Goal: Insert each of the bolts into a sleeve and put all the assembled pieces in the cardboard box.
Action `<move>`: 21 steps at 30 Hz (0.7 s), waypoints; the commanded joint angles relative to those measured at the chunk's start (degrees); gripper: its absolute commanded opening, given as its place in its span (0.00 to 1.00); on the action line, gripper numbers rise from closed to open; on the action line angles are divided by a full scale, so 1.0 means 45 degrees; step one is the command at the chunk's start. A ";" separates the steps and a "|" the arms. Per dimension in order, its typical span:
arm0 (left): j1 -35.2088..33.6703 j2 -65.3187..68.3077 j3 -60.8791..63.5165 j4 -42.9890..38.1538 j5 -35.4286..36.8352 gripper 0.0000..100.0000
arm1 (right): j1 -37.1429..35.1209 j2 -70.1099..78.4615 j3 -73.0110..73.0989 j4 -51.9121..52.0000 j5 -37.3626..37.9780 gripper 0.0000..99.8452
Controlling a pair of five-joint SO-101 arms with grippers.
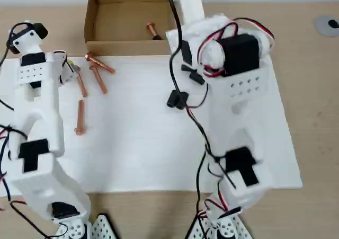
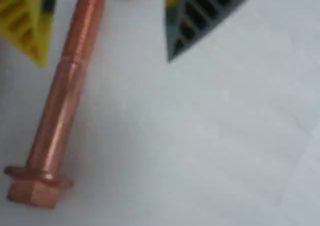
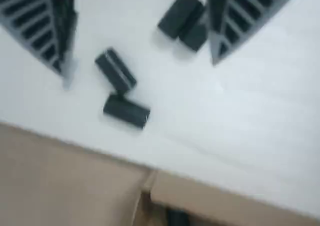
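Several bolts [image 1: 79, 117] on white mat [image 1: 137, 143]

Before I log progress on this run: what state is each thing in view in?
cardboard box: open, one bolt lying inside.
loose bolts: lying flat on the white mat, no sleeves on them.
sleeves: lying loose on the mat, no bolts in them.
left gripper: open, empty, above one loose bolt.
right gripper: open, empty, above the sleeves.
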 commanded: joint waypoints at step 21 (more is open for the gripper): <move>0.0645 0.2706 -0.2891 0.0703 0.0723 0.17 | 0.0166 -0.8430 1.1302 -0.2891 -0.0059 0.22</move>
